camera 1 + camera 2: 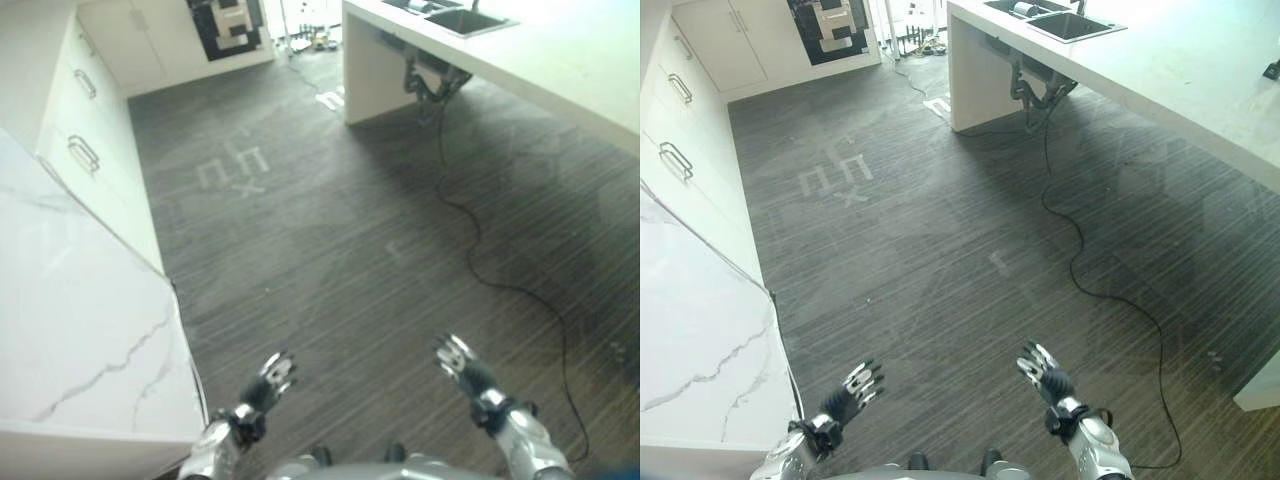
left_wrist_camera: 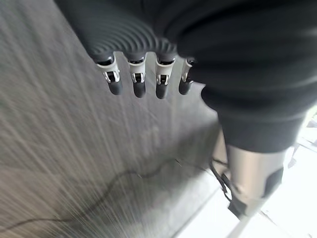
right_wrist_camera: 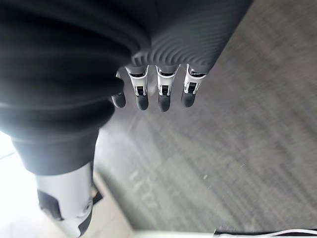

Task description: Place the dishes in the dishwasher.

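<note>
My left hand (image 1: 266, 383) hangs low over the dark wood-grain floor with its fingers (image 2: 138, 82) straight and nothing in them. A short way to its right my right hand (image 1: 464, 368) is held the same way, fingers (image 3: 163, 94) relaxed and empty. A sink (image 1: 1072, 24) is set in the white counter at the far right, with something small and silvery (image 1: 1023, 9) lying beside it. I see no dishes near either hand.
A white marble counter (image 1: 70, 320) runs along my left, with white drawers (image 1: 85, 120) beyond it. A long white counter (image 1: 560, 60) stands at the right. White cabinets (image 1: 720, 40) and a dark panel (image 1: 830, 28) line the far wall. Open floor (image 1: 330, 230) lies between.
</note>
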`<state>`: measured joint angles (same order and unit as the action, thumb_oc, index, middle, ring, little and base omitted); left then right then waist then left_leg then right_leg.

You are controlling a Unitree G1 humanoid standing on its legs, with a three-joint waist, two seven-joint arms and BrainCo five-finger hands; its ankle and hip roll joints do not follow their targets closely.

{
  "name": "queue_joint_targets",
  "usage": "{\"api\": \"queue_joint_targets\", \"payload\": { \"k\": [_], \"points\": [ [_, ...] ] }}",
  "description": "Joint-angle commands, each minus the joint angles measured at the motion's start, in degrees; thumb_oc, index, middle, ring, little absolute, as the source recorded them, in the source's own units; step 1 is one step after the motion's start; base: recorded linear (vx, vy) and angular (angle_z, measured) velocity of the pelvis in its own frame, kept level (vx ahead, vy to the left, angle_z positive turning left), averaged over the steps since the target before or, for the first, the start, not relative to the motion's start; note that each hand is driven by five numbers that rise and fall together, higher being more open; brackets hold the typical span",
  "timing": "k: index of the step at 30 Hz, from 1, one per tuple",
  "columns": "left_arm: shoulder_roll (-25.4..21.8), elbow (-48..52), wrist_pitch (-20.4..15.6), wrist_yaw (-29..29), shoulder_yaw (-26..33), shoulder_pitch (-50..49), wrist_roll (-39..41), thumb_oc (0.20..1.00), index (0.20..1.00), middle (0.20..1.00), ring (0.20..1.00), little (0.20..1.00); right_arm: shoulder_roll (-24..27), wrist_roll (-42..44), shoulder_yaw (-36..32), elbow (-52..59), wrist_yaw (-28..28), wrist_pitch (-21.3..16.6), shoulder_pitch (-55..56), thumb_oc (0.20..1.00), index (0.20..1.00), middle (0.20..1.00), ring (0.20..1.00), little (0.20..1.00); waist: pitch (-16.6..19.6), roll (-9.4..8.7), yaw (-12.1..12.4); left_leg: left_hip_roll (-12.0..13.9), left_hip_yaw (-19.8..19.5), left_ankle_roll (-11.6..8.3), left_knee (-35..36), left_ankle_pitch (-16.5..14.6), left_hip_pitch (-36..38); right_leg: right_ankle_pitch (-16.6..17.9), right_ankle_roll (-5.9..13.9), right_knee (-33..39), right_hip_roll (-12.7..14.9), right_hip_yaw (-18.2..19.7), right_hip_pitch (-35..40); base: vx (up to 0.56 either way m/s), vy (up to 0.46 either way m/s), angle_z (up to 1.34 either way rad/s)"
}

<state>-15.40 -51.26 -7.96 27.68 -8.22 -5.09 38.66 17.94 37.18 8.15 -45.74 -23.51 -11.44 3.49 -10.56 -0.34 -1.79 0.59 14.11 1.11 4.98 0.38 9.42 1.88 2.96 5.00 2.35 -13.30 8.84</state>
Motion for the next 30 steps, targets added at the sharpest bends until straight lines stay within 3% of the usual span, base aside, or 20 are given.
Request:
{"api": "queue_joint_targets", "payload": {
  "k": [1, 5, 9, 12, 17, 23, 24, 27, 29, 30],
  "points": [
    [1.09, -2.84, -1.39, -0.01, 2.71, 2.53, -2.62, 1.0, 1.0, 1.0, 1.0, 1.0, 0.31, 0.76, -0.73, 0.08, -2.23, -2.04, -2.51, 1.0, 1.0, 1.0, 1.0, 1.0, 1.52, 0.75, -1.16, 1.52, -1.7, -2.01, -0.41, -5.49, -0.2, -5.67, 2.76, -1.9, 2.9, -0.14, -0.48, 0.0, 0.002, -0.06],
    [1.31, -7.46, 0.74, -2.21, 4.59, 2.41, -2.69, 1.0, 1.0, 1.0, 1.0, 1.0, 0.0, -1.02, -0.23, -2.79, -2.23, -0.68, -2.81, 1.0, 1.0, 1.0, 1.0, 1.0, 1.5, 0.82, -1.22, 1.45, -1.41, -2.02, -0.55, -5.76, -0.06, -6.06, 2.68, -2.05, 2.79, -0.27, -0.35, 0.0, -0.005, -0.03],
    [2.37, -10.02, 0.06, -2.63, 3.64, 4.08, -5.28, 1.0, 1.0, 1.0, 1.0, 1.0, -0.69, -1.91, 0.67, -7.78, -0.93, -0.68, -4.54, 1.0, 1.0, 1.0, 1.0, 1.0, 1.74, 0.94, -0.92, 1.57, -1.39, -2.0, -0.66, -5.66, -0.39, -6.23, 2.37, -2.4, 2.66, -0.48, -0.66, -0.01, -0.036, 0.01],
    [2.71, -10.63, -0.89, -4.17, 0.68, 5.82, -13.84, 1.0, 1.0, 1.0, 1.0, 1.0, -0.97, -1.58, 1.09, -9.26, -1.34, 0.02, -5.53, 1.0, 1.0, 1.0, 1.0, 1.0, 1.48, 1.09, -1.19, 1.95, -0.89, -2.15, -0.85, -5.58, -0.3, -6.6, 2.25, -3.17, 2.55, -0.59, -0.78, -0.02, -0.044, 0.01],
    [3.8, -10.97, -0.12, -7.82, -2.49, 7.48, -9.01, 1.0, 1.0, 1.0, 1.0, 1.0, -1.17, -2.94, 1.69, -12.17, -1.51, 0.14, -6.53, 1.0, 1.0, 1.0, 1.0, 1.0, 1.37, 1.5, -1.81, 2.82, -1.16, -2.35, -1.2, -5.39, 0.03, -8.28, 1.34, -4.95, 1.58, -0.54, -0.69, -0.01, -0.106, -0.01],
    [4.17, -8.75, 4.59, -4.81, -1.96, 8.87, -3.58, 1.0, 1.0, 1.0, 1.0, 1.0, -0.59, -2.2, 2.39, -9.72, 1.99, 0.73, -6.81, 1.0, 1.0, 1.0, 1.0, 1.0, 0.27, 1.95, -2.09, 4.13, -2.7, -3.57, -3.89, -4.91, -1.91, -9.6, -0.25, -6.39, 0.28, -0.04, -1.43, -0.01, -0.167, 0.1],
    [4.48, -7.87, 5.29, -3.24, -1.31, 9.45, -1.07, 1.0, 1.0, 1.0, 1.0, 1.0, 0.02, -4.03, 2.83, -9.53, 1.59, 1.81, -7.11, 1.0, 1.0, 1.0, 1.0, 1.0, -0.45, 1.88, -2.12, 4.56, -3.19, -4.12, -7.65, -5.57, -3.63, -9.7, -1.06, -6.89, 0.18, -0.08, -2.1, -0.02, -0.136, 0.18],
    [4.54, -7.03, 4.25, -1.66, 0.24, 9.09, 1.03, 1.0, 1.0, 1.0, 1.0, 1.0, 0.83, -6.05, 3.05, -9.23, 1.01, 1.65, -7.41, 1.0, 1.0, 1.0, 1.0, 1.0, -1.6, 0.33, -1.81, 4.41, -2.82, -3.08, -20.8, -8.28, -8.82, -9.59, -2.07, -8.2, 1.11, 0.48, -2.65, 0.03, -0.166, 0.06],
    [4.06, -5.74, 3.63, -0.79, 1.6, 8.97, 1.84, 1.0, 1.0, 1.0, 1.0, 1.0, 1.69, -6.39, 2.99, -8.65, 0.43, 1.29, -7.14, 1.0, 1.0, 1.0, 1.0, 1.0, -3.36, -0.58, -1.03, 4.21, -3.64, -3.32, -33.95, -5.57, -17.2, -9.57, -3.15, -9.37, 0.65, 1.05, -2.49, 0.08, -0.189, 0.06],
    [4.08, -5.11, 3.57, -0.48, 2.05, 8.78, 1.81, 1.0, 1.0, 1.0, 1.0, 1.0, 2.01, -6.34, 3.13, -8.54, 0.21, 1.27, -7.19, 1.0, 1.0, 1.0, 1.0, 1.0, -4.15, -0.39, -0.35, 3.33, -4.44, -3.49, -35.14, -4.19, -19.93, -9.99, -3.34, -9.75, 0.04, 1.64, -1.99, 0.2, -0.059, 0.1]
  ]
}}
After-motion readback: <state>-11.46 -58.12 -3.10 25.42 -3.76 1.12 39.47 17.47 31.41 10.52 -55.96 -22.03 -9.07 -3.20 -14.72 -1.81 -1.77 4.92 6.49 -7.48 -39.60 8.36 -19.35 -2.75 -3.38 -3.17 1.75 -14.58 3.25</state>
